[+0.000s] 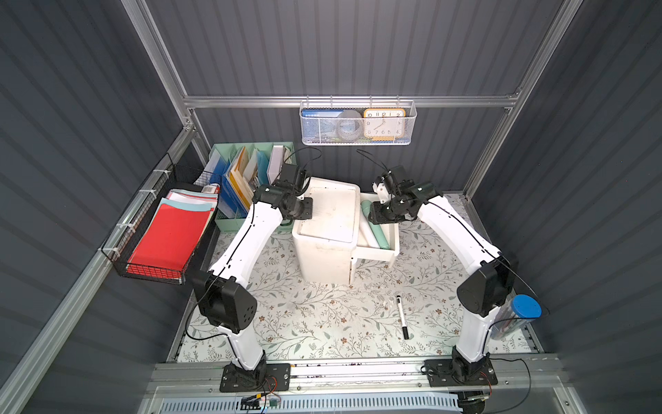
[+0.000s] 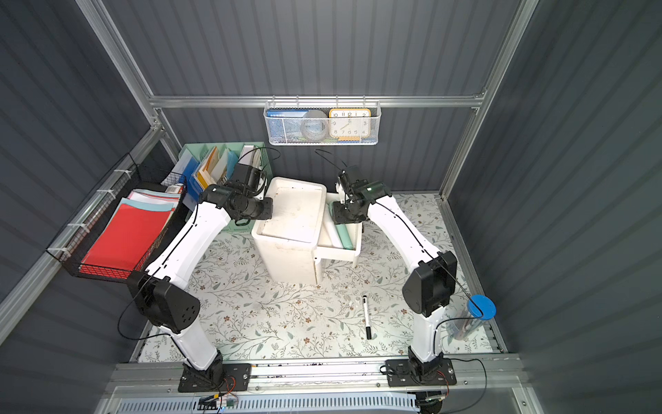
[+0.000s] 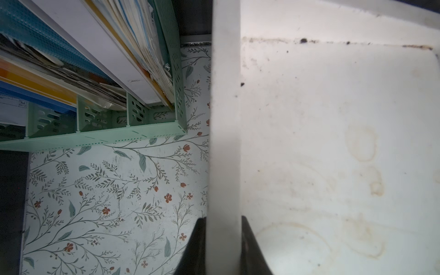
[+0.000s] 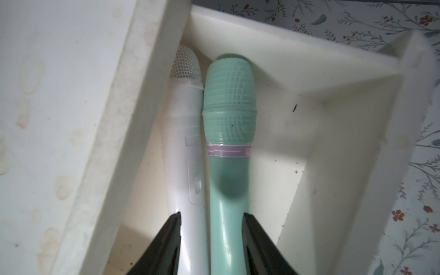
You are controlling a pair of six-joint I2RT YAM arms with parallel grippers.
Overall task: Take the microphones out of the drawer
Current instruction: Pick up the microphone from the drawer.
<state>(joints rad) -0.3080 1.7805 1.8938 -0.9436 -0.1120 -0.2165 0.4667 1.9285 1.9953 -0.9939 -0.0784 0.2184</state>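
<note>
Grasp approach appeared in hand. The green microphone (image 4: 228, 166) lay inside the open drawer (image 4: 273, 50), beside a white microphone (image 4: 185, 142). The right jaws stood open astride its handle; the left jaws clamped the drawer unit (image 3: 223, 119) by its rim. Next move likely: close, then lift clear.

Office-style test booth: file organizer (image 1: 233, 146), clock (image 1: 384, 123)

The orange clock (image 1: 385, 123) in the mesh basket (image 1: 322, 138) is showing hour numerals, 12 on top, 6 below; the purple band (image 4: 229, 151) on the green microphone (image 4: 228, 107) is showing nothing legible.
</note>
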